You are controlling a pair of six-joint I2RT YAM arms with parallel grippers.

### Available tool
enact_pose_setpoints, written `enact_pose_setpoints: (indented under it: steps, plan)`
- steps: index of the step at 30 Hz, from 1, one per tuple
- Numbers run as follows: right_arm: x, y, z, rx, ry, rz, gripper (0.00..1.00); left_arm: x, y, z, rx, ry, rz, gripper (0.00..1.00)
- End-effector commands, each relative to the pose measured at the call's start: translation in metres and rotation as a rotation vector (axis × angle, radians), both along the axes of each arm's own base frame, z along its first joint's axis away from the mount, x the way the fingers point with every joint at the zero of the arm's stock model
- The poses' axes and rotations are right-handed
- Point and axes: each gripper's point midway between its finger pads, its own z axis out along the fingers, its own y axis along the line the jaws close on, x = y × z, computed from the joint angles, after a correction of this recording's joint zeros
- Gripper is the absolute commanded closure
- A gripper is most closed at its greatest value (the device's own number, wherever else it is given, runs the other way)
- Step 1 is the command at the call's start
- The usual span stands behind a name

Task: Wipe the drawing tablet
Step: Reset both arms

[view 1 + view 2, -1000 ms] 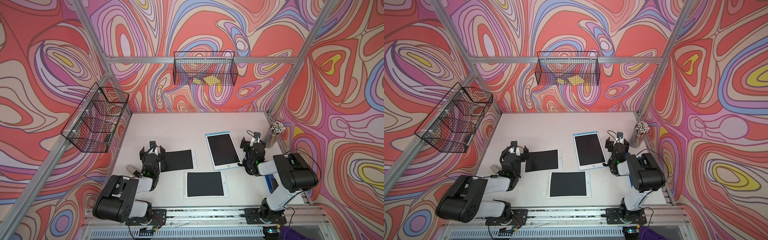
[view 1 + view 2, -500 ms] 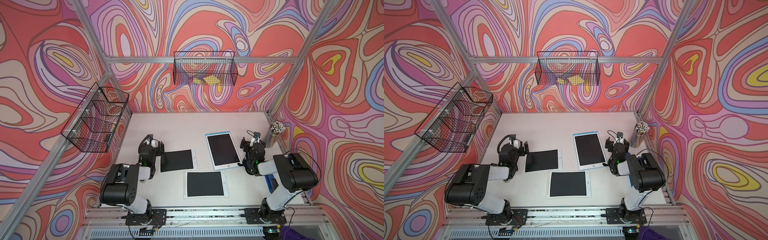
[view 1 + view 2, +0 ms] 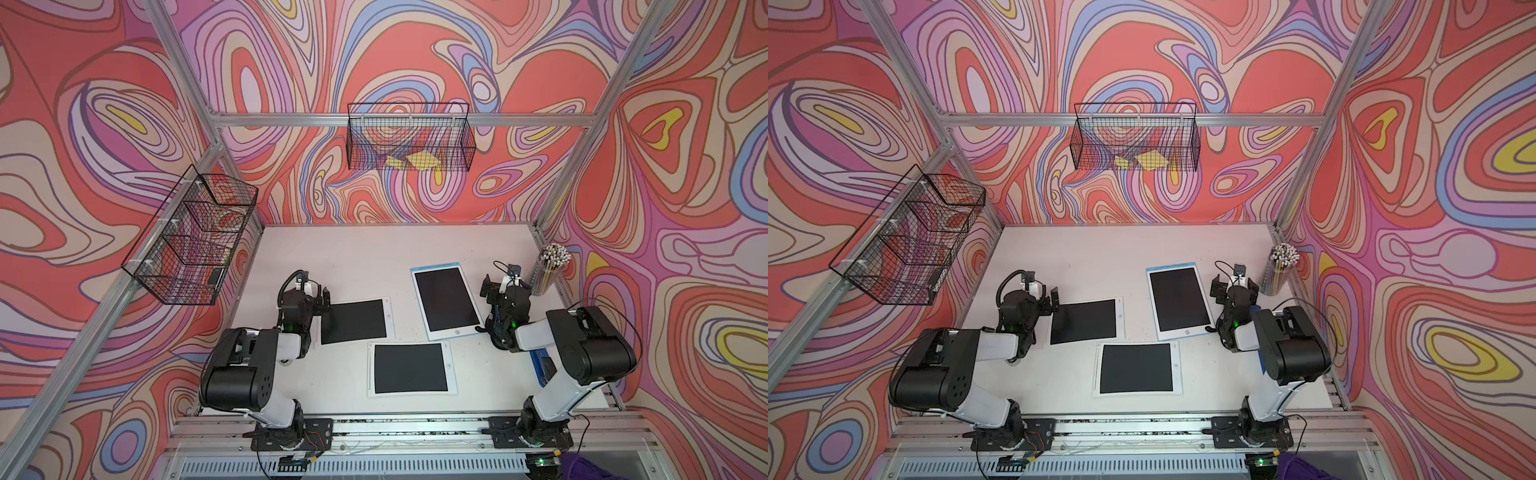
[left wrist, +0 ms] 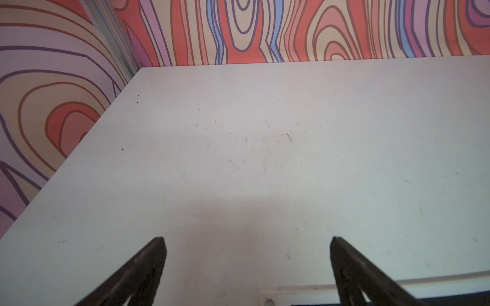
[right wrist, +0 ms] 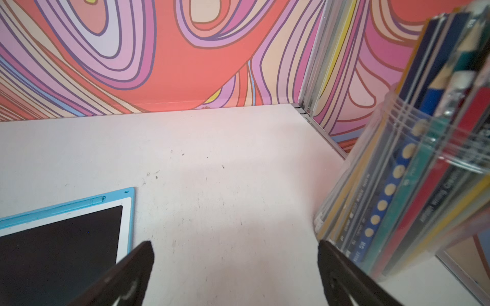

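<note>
— On the white bench (image 3: 374, 249), how do the tablets look?
— Three lie flat, all with black, blank screens. The blue-framed tablet (image 3: 446, 301) lies right of centre, its long side running near to far. The near tablet (image 3: 409, 368), white-framed, sits by the middle of the near edge. The left tablet (image 3: 355, 316), also white-framed, lies left of centre. None of them touch.
— And the room around them?
— A far strip of the bench is bare up to the walls. The left arm (image 3: 249, 365) has its jaws at the left tablet's far left corner. The right arm (image 3: 582, 349) has its jaws in the gap between the blue-framed tablet's right edge and the pencil cup (image 3: 548, 274), which stands by the right wall. Both pairs of jaws are spread wide, grasping nothing.
— What does one view add?
— Both top views show a wire basket (image 3: 187, 249) on the left wall and a far basket (image 3: 457, 141) holding a yellow cloth (image 3: 419, 160). The right wrist view shows a stylus (image 5: 87, 201) slotted in the blue frame's far edge.
</note>
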Motion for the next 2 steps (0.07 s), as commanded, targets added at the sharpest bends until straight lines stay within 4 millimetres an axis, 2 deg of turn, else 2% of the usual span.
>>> enact_pose_setpoints:
  steps: [1,2]
  plan:
    - [0.0023,-0.001,-0.0003,0.009,-0.001,-0.003,0.02,0.0002,-0.0003,0.0028,-0.012,-0.011,-0.005,0.01]
    - [0.0022,-0.0006,0.0003,0.009,-0.004,-0.002,0.02,0.0,-0.0002,0.0027,-0.012,-0.01,-0.004,0.01]
